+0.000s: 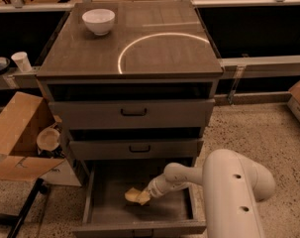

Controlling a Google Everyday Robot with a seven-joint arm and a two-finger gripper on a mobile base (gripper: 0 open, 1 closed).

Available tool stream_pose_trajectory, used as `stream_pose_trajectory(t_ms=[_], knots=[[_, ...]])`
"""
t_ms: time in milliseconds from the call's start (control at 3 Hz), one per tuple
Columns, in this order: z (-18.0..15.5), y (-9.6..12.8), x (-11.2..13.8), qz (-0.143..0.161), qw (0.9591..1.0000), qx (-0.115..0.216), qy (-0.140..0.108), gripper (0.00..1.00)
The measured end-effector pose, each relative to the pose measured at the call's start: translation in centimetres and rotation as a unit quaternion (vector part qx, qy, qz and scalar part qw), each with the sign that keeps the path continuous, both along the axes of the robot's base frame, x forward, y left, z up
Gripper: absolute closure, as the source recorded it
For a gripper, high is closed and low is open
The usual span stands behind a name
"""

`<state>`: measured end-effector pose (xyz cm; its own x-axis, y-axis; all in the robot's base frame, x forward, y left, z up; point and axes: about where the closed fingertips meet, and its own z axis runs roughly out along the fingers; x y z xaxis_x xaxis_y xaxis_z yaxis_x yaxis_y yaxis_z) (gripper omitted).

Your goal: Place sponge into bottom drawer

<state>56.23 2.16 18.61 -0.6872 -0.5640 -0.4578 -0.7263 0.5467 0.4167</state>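
Note:
The pale-yellow sponge (134, 196) is inside the open bottom drawer (107, 209), low over its grey floor near the middle. My gripper (145, 196) reaches in from the right on a white arm and is opening at the sponge's right end. Whether the sponge touches the drawer floor cannot be told. The two shallower drawers above are closed.
A white bowl (98, 21) sits on the cabinet top (154, 48) at the back left. An open cardboard box (18, 138) stands to the cabinet's left, with a paper cup (22, 61) on a ledge behind it. A dark stand leg (25, 207) lies at lower left.

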Motion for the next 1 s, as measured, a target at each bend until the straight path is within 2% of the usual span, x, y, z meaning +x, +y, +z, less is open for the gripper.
stream_pose_trajectory(t_ms=[667, 1000], knots=[[-3.1, -0.4, 1.5, 0.002, 0.9994, 0.009, 0.035, 0.35], [-3.7, -0.7, 1.8, 0.0, 0.999, 0.014, 0.042, 0.12]])
